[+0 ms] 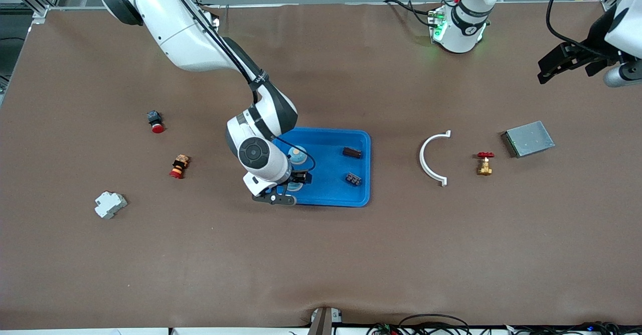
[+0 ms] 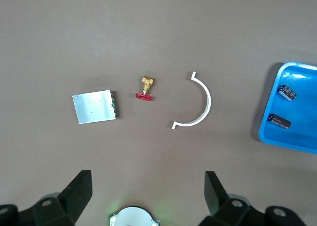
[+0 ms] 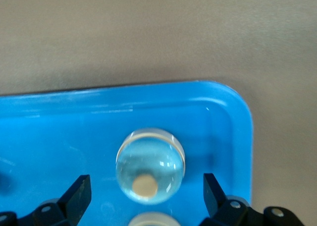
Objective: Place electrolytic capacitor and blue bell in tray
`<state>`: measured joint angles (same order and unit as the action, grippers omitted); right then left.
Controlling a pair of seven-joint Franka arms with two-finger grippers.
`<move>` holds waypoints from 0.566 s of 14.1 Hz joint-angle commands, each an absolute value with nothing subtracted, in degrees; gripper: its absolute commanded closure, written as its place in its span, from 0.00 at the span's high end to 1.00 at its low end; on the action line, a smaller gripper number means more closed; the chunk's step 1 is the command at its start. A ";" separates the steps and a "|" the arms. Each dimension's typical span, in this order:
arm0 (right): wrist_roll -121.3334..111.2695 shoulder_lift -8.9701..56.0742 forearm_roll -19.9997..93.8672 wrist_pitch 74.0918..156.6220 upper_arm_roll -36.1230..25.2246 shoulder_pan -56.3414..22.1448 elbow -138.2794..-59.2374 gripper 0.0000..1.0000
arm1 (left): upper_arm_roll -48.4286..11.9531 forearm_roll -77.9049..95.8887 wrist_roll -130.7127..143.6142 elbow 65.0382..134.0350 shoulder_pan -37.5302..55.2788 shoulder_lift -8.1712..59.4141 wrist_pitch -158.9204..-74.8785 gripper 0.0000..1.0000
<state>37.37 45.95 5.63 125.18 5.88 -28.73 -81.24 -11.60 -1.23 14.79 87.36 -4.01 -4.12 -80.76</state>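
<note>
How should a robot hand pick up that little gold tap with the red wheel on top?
The brass valve lies on its side on the table between the white half-ring and the grey metal box. Probably best to come straight down and pinch the gold body across its narrow sides, not the red wheel, which is thin and might turn. The open left gripper waits over that end.

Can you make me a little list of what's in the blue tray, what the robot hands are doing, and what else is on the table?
tray: shallow bright blue plastic tray, mid-table
in tray: two light blue domed bells, dark cylindrical capacitor, small dark blue component
right gripper: fingers open, over the bells
left gripper: fingers open, waits raised above the table
toward left arm's end: white plastic half-ring, brass valve with red handle, flat grey metal box
</note>
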 commanded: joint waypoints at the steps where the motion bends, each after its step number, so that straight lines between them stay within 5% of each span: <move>1: 37.71 38.26 5.27 115.87 5.80 -28.39 -81.30 1.00 | -10.72 -0.26 12.05 92.28 -3.52 -7.82 -83.67 1.00; 8: 36.05 20.94 5.27 95.47 5.71 -23.65 -81.12 1.00 | -10.63 -0.27 8.88 91.93 -3.69 -7.30 -83.58 1.00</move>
